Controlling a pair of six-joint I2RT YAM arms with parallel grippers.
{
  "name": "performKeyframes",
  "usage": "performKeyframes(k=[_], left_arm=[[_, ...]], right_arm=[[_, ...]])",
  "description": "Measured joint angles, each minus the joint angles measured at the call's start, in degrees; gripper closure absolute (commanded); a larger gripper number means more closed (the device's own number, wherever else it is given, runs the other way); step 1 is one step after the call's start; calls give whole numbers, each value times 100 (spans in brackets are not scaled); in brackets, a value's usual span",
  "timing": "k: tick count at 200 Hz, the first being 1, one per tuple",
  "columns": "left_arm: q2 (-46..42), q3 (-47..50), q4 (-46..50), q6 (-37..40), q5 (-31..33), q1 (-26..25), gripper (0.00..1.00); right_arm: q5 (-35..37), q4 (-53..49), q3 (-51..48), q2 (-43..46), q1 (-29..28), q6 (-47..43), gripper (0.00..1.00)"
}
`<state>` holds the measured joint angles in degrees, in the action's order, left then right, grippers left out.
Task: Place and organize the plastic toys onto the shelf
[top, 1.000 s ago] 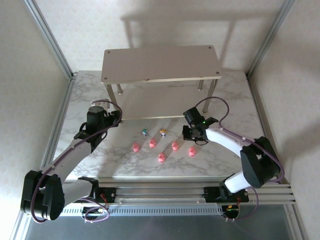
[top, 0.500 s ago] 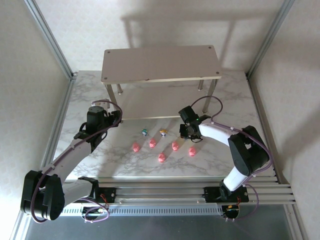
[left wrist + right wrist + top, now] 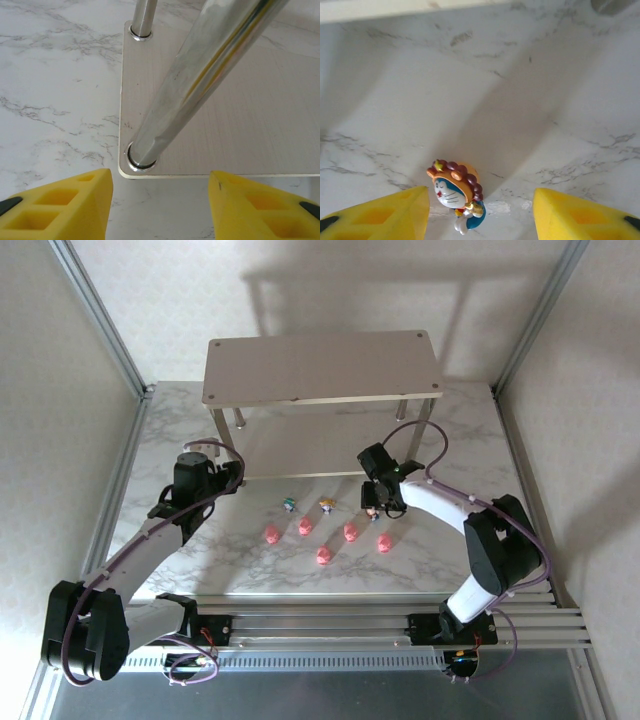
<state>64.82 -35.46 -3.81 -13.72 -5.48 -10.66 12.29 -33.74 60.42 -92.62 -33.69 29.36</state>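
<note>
Find the right end effector (image 3: 480, 202) spread apart, gripping nothing. Look between its fingers (image 3: 395, 210) for the orange-maned toy (image 3: 456, 192), resting free on the tabletop (image 3: 545, 100). Expect light, hard, slick plastic; pinch across the round head. Note the left end effector (image 3: 160, 200) parted, empty, facing a shelf leg (image 3: 190, 85).

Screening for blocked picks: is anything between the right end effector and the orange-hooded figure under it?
Nothing visible does. The orange-hooded figure stands on bare marble tabletop between the open fingers of the right end effector, nearer one finger; the pink pigs sit apart, closer to the arm bases.
</note>
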Motion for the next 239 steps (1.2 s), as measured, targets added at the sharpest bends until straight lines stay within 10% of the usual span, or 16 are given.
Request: performKeyframes(k=[239], left_arm=[[50,0,0,0,-81,0,47]], right_arm=[[-789,-1023,997,-1187,149,-997,59]])
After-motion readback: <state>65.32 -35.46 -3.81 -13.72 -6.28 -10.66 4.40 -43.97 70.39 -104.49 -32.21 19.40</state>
